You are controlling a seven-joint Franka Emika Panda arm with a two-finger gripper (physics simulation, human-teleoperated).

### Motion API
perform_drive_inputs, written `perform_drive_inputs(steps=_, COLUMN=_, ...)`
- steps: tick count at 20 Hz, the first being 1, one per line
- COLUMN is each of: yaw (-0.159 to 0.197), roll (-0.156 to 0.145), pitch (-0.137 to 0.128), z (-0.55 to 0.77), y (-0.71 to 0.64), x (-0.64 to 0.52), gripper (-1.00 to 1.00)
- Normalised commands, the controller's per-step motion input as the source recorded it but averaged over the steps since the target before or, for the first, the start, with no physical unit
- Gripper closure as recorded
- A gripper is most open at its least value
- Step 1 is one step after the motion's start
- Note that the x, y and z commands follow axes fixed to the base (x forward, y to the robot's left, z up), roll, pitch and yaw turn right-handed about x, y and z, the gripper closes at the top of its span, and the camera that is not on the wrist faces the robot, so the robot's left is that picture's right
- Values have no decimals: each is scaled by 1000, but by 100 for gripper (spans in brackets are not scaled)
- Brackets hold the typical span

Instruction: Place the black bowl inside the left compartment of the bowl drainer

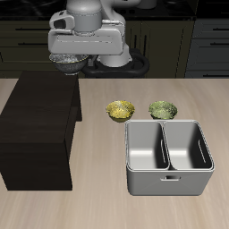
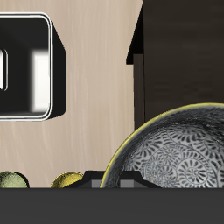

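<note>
The black bowl [image 1: 64,61], silvery-grey and speckled, hangs in the air above the back edge of the dark cabinet, and my gripper [image 1: 72,57] is shut on its rim. In the wrist view the black bowl [image 2: 175,149] fills much of the frame close under my gripper [image 2: 114,182]. The bowl drainer [image 1: 170,183], a grey tub with two wells split by a centre wall, stands near the table's front edge, well away from the bowl. Both its wells hold nothing. The bowl drainer [image 2: 51,70] also shows in the wrist view.
A large dark cabinet [image 1: 40,125] takes up the table beside the drainer, directly below the bowl. Two small yellow-green bowls [image 1: 121,110] [image 1: 163,109] sit on the table just behind the drainer. Dark drawers line the wall behind the robot.
</note>
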Motion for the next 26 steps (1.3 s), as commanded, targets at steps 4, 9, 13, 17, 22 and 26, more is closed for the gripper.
perform_drive_inputs(steps=4, yaw=1, roll=6, pitch=-35, z=219, y=281, x=2, gripper=100)
perform_drive_inputs(steps=9, yaw=-3, roll=-2, pitch=0, z=42, y=342, x=244, gripper=100)
perform_drive_inputs(steps=13, yaw=0, roll=7, pitch=1, z=-2, y=214, x=167, gripper=100)
perform_drive_inputs(steps=17, yaw=11, roll=27, pitch=10, z=8, y=565, x=197, gripper=100)
perform_drive_inputs(steps=22, yaw=6, roll=70, pitch=0, z=59, y=679, x=102, gripper=100)
perform_drive_inputs(steps=26, yaw=7, roll=68, pitch=6, z=-27, y=639, x=67, gripper=100)
